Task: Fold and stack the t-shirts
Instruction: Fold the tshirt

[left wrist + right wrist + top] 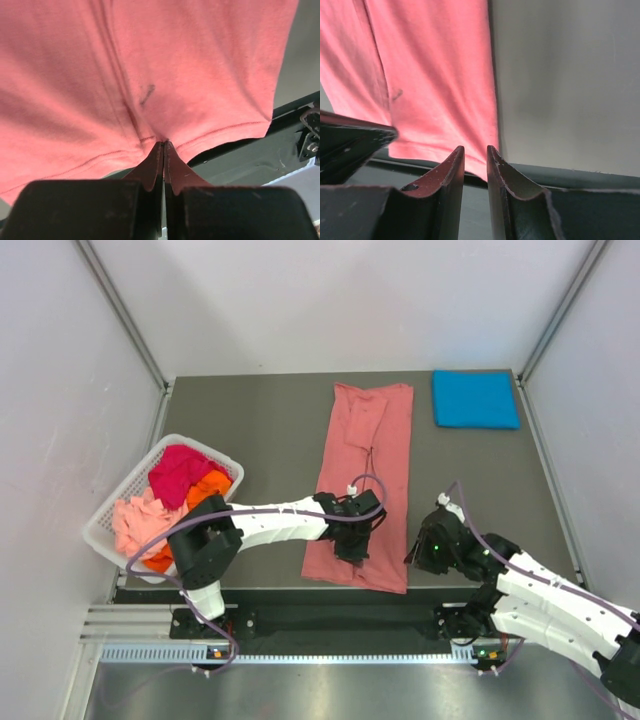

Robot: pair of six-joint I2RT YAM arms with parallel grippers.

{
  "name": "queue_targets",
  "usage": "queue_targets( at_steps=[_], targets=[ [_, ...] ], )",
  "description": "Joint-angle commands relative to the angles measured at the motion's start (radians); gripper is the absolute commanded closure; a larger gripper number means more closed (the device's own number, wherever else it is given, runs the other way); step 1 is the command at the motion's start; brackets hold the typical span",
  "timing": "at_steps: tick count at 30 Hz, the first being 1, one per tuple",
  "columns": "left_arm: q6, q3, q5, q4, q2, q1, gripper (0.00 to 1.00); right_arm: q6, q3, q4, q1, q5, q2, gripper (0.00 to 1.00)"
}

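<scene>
Pinching the salmon-pink t-shirt (365, 440) at its near hem, left fingers (164, 147) clamped, arm outstretched; right fingers (418, 548) slightly parted.

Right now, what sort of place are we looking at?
Probably a robot test cell: white walls box in a grey table, left arm and right arm bolted at its edge, a salmon-pink t-shirt spread for folding.
</scene>
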Motion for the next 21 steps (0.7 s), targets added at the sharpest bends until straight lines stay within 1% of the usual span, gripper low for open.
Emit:
queue_targets(
  at_steps=[1,7,14,15,16,18,21],
  targets=[
    [-0.016,0.033,-0.047,-0.091,-0.055,-0.004,1.00,-0.014,-0.012,0.028,-0.016,0.001,0.001,0.75],
    [-0.035,-0.016,-0.058,-0.097,-0.035,-0.004,1.00,-0.015,-0.035,0.054,-0.016,-0.022,0.018,0.75],
    [-0.019,-0.039,-0.049,-0.059,0.005,-0.008,0.99,0.011,-0.104,0.143,-0.016,-0.097,0.021,0.75],
    [-0.019,-0.041,-0.046,-0.056,0.007,-0.008,0.95,0.017,-0.125,0.153,-0.011,-0.125,0.018,0.75],
    [-0.019,-0.042,-0.044,-0.054,0.008,-0.009,0.94,0.025,-0.134,0.166,-0.011,-0.133,0.015,0.75],
    [-0.015,-0.042,-0.041,-0.052,0.008,-0.011,0.91,0.035,-0.156,0.176,-0.008,-0.145,0.001,0.75],
    [-0.013,-0.044,-0.041,-0.049,0.002,-0.009,0.89,0.049,-0.177,0.186,-0.005,-0.159,-0.018,0.75]
  ],
)
